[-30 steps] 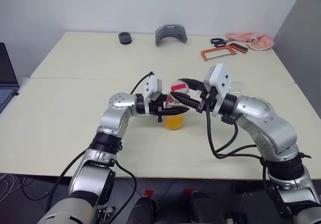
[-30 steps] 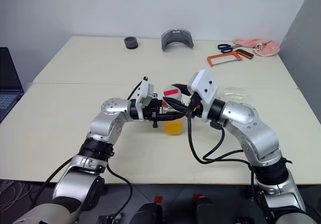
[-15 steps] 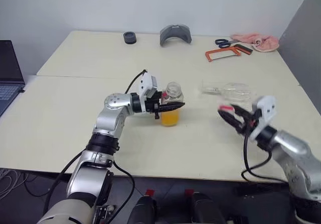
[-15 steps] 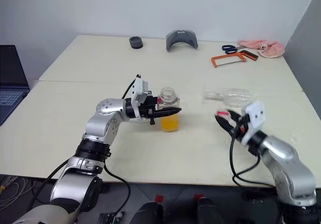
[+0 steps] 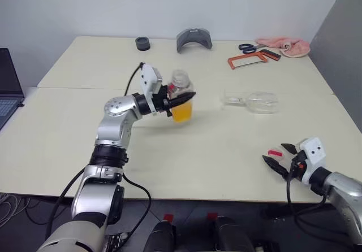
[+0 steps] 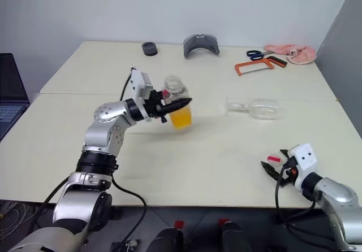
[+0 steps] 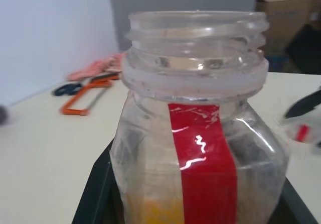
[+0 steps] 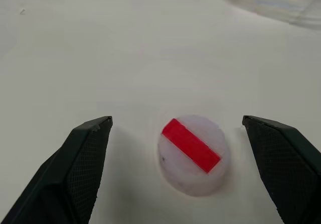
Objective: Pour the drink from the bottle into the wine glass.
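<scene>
Two jobs: right gripper (image 8: 175, 169), fingers wide apart, leaves the cap (image 8: 192, 154) between them; left gripper (image 5: 182, 99), clamped on the uncapped bottle (image 5: 180, 96), moves it back and to the left; wine glass (image 5: 253, 101) lies toppled beyond, right it first

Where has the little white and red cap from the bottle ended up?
The cap lies on the table near its front right edge, between the open fingers of the right hand, well in front of the wine glass lying on its side.
</scene>
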